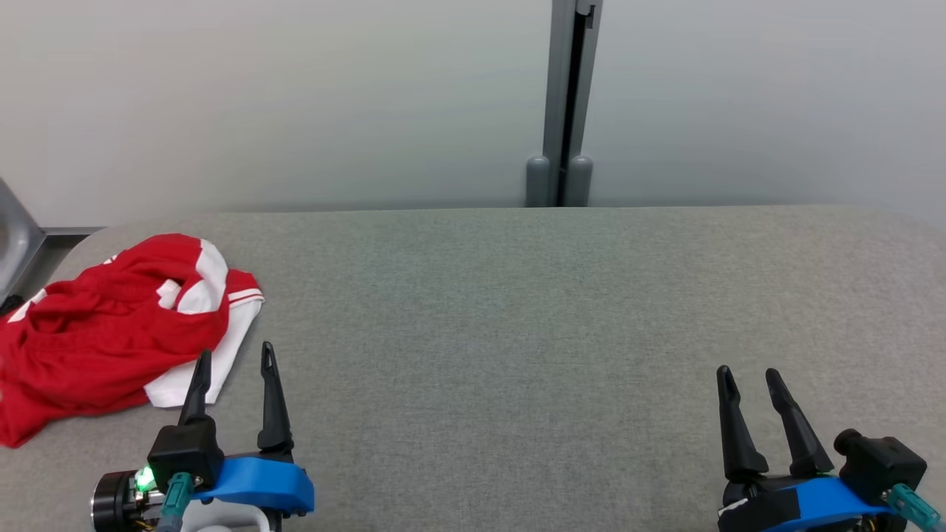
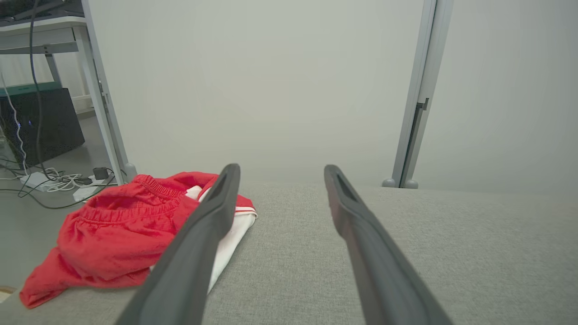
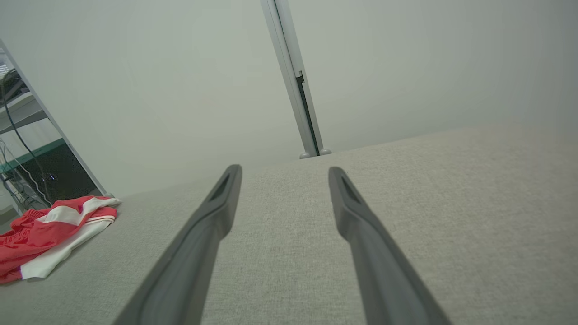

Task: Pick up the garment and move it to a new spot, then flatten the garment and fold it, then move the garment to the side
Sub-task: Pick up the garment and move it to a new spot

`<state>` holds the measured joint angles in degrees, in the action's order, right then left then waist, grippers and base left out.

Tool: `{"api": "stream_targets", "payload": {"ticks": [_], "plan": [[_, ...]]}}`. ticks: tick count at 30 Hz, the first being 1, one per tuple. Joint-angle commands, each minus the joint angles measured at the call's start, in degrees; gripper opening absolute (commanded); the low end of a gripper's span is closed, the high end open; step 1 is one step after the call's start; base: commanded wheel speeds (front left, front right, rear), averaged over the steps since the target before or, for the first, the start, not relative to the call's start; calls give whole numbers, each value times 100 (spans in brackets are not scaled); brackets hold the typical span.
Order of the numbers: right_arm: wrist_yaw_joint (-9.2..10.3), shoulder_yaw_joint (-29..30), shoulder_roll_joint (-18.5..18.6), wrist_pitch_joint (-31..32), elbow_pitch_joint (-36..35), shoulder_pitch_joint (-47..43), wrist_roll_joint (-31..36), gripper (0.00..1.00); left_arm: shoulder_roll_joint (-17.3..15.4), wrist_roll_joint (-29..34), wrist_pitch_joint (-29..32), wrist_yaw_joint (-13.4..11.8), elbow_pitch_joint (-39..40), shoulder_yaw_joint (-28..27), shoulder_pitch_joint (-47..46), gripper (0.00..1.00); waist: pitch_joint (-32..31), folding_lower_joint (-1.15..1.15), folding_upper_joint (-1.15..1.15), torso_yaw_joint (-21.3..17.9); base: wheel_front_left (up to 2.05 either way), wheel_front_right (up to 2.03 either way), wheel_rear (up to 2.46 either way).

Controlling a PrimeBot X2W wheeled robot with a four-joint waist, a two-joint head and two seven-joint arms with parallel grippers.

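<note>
Red-and-white garment (image 1: pixel 111 332) crumpled at left edge of fabric table (image 1: pixel 517 310), left gripper (image 1: pixel 236 351) released just beside it, right gripper (image 1: pixel 748 371) released, well apart, open fabric between, grey post (image 1: pixel 565 103) behind.

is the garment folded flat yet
No, crumpled: the garment lies in a wrinkled heap, waistband bunched, on the table's left end.

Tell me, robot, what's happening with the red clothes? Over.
Left gripper open, empty, near garment. Right gripper open, empty. Garment lies crumpled at left end of table. Nothing blocking.
</note>
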<state>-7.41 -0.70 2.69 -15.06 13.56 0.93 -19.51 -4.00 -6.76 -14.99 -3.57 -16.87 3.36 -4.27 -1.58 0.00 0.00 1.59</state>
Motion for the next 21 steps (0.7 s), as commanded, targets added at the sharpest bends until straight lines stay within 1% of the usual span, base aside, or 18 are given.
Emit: {"api": "stream_targets", "payload": {"ticks": [1,12,21], "plan": [[-15,-3,36,-18,-12,-69,50,100,-47,13,-30,-22,9,-5,-55,100,18,0,0,44,0,0,0],[-15,20,35,-12,9,-123,43,100,-117,-4,-30,-35,3,-26,-84,100,45,0,0,650,0,0,0],[-14,4,35,22,-24,-75,134,100,-199,-65,-30,-110,87,-132,-55,100,97,0,0,1145,0,0,0]]}}
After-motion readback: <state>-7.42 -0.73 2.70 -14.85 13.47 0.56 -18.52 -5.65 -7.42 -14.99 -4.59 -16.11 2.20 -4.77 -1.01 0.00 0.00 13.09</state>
